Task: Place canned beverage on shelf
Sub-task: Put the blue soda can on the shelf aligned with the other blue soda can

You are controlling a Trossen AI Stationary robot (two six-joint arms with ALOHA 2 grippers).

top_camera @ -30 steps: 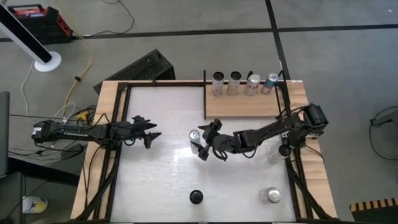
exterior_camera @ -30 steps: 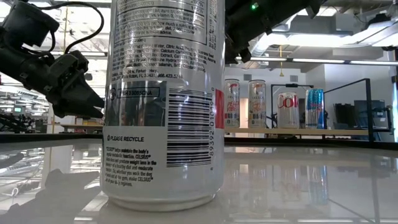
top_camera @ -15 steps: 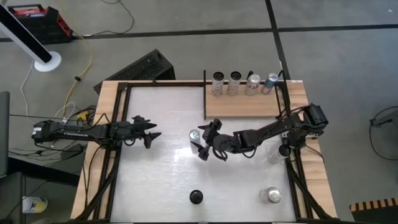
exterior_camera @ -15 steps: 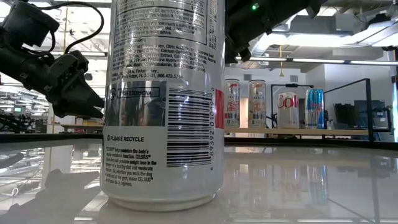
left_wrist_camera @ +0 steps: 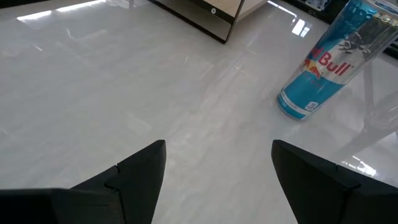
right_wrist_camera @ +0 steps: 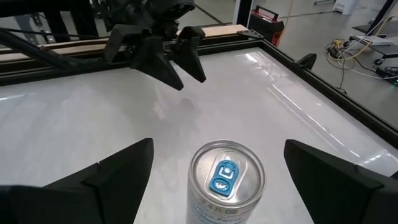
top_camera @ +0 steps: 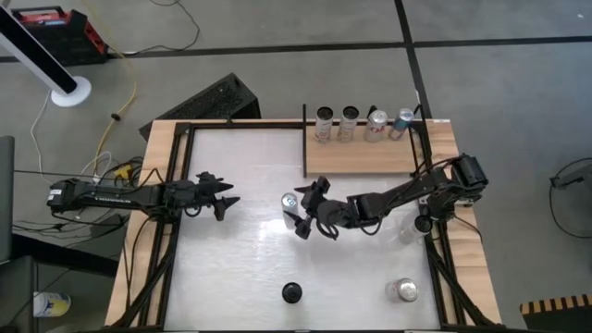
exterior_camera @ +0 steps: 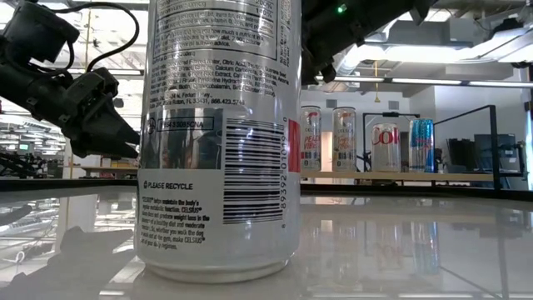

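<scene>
A blue and silver canned beverage (right_wrist_camera: 227,180) stands upright on the white tabletop, near its middle (top_camera: 289,202). My right gripper (right_wrist_camera: 219,144) is open, with one finger on either side of the can's top, clear of it; it reaches in from the table's right (top_camera: 298,211). My left gripper (left_wrist_camera: 217,146) is open and holds nothing. It hovers at the table's left side (top_camera: 222,196), pointing toward the same can (left_wrist_camera: 329,62). The light-wood shelf (top_camera: 361,157) lies at the far right with several cans standing along its far edge.
A tall silver can (exterior_camera: 221,142) stands near the table's near edge at the middle (top_camera: 291,293), close to the low camera. Another silver can (top_camera: 404,290) stands near the front right. Black frame rods (top_camera: 305,139) edge the shelf and the table.
</scene>
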